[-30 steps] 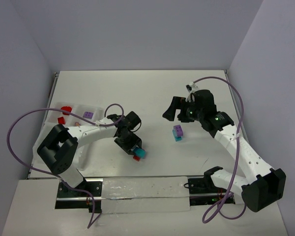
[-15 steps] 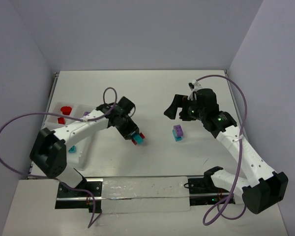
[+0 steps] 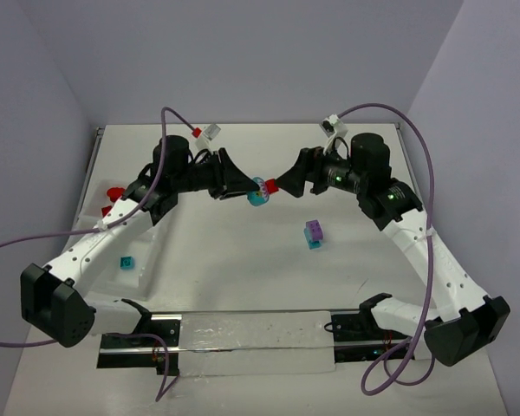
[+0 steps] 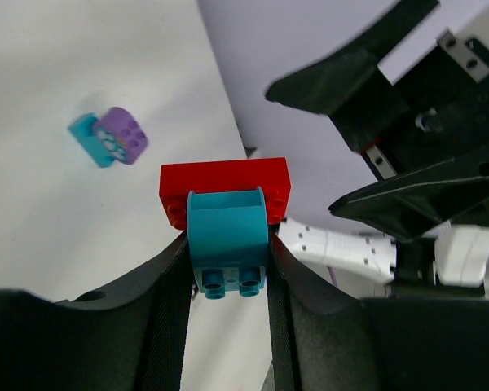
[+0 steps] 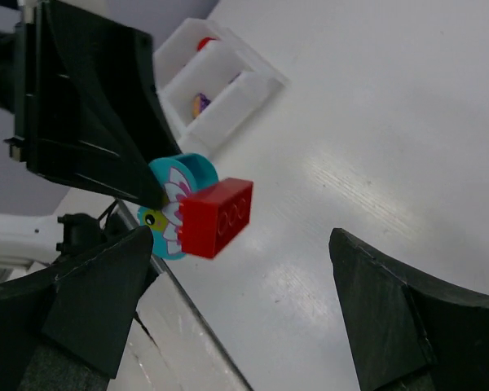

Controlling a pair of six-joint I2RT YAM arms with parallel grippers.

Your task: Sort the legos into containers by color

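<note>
My left gripper is raised over the table's middle, shut on a cyan brick with a red brick stacked on its far end. The pair shows in the top view. My right gripper faces it, open, with its tips close to the red brick, which sits just ahead of its fingers. A purple-and-cyan pair lies on the table, also in the left wrist view. The clear tray at the left holds red bricks and a cyan brick.
In the right wrist view the tray holds a red brick and a purple one. Purple cables loop off both arms. Walls close in the table at the back and sides. A metal rail runs along the near edge.
My left gripper has lifted the cyan-and-red pair off the table and swung it up and back toward the centre. My right gripper has turned and moved left to meet it.
</note>
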